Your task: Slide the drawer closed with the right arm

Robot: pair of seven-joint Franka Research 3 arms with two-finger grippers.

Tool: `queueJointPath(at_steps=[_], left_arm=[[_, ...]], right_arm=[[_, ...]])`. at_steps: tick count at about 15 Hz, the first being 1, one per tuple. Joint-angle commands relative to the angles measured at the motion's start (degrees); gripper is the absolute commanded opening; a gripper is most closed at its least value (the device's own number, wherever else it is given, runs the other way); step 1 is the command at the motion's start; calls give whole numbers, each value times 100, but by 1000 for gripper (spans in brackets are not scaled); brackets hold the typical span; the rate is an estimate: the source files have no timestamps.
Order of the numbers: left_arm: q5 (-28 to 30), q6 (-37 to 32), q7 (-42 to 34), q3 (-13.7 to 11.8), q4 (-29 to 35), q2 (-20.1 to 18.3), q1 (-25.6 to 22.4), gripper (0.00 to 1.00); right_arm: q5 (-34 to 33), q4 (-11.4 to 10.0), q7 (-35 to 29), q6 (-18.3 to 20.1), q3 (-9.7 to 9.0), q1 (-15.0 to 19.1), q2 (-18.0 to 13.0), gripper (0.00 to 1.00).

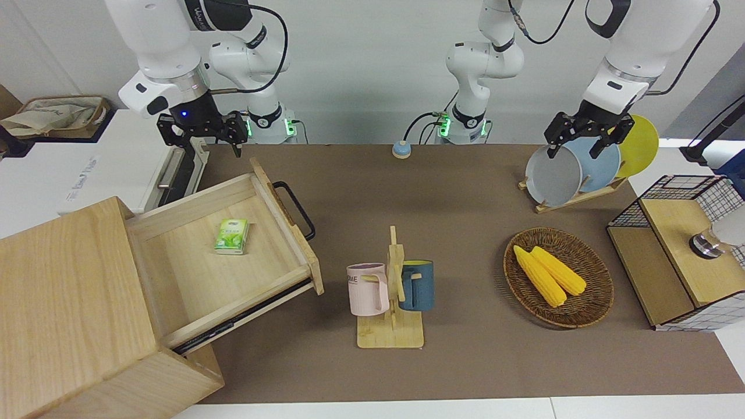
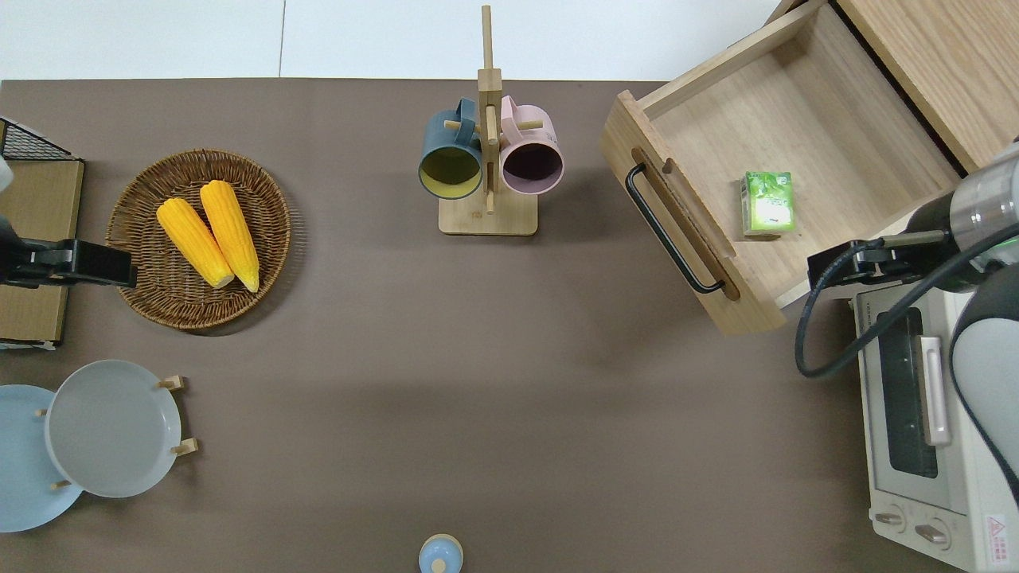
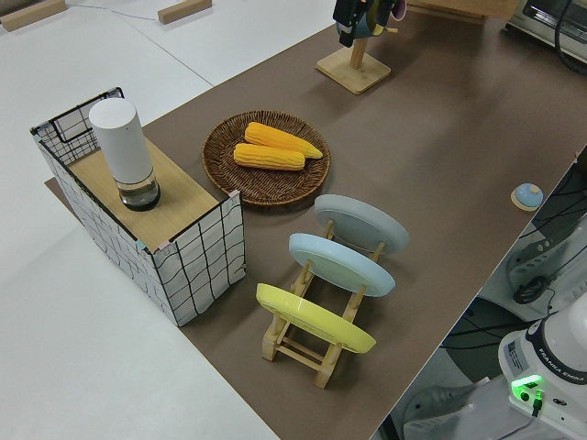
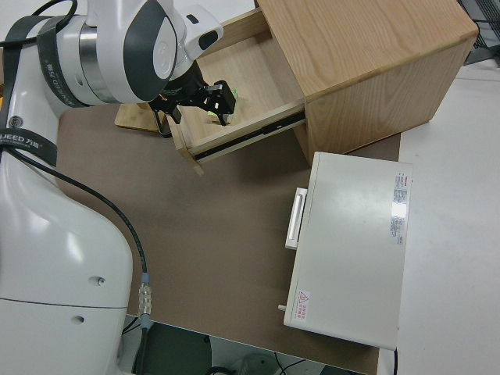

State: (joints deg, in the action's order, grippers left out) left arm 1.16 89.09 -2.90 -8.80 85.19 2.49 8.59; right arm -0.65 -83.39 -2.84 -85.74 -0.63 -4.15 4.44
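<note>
The drawer stands pulled far out of the light-wood cabinet. Its thick front panel carries a black loop handle that faces the middle of the table. A green packet lies inside it. The drawer also shows in the overhead view and the right side view. My right gripper, with a blue wrist light, is open and empty. In the overhead view the right gripper hangs over the drawer's side wall nearest the robots, beside the oven. My left arm is parked, its gripper open.
A white oven sits next to the drawer, nearer to the robots. A mug rack stands mid-table, close to the drawer's front. A basket with two corn cobs, a plate rack and a wire-mesh box are toward the left arm's end.
</note>
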Motion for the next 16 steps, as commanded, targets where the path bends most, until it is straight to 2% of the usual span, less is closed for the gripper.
queueJointPath(at_steps=[1, 9, 11, 12, 14, 16], left_arm=[[-63, 3, -44, -96, -117, 76, 99, 995], [-71, 3, -44, -96, -117, 76, 99, 998], [-71, 3, -44, -96, -117, 76, 99, 998], [-63, 3, -44, -96, -117, 76, 99, 998], [-63, 3, -44, -96, -117, 76, 99, 998], [-72, 3, -44, -96, -117, 76, 99, 998]], right_arm=[[-31, 42, 143, 31, -34, 55, 31, 985], [13, 42, 636, 22, -25, 143, 66, 965], [-14, 155, 636, 31, -25, 117, 101, 829], [-14, 165, 636, 31, -25, 108, 110, 719], [-22, 165, 627, 39, -25, 90, 110, 476], [-14, 165, 627, 57, -25, 73, 110, 190]])
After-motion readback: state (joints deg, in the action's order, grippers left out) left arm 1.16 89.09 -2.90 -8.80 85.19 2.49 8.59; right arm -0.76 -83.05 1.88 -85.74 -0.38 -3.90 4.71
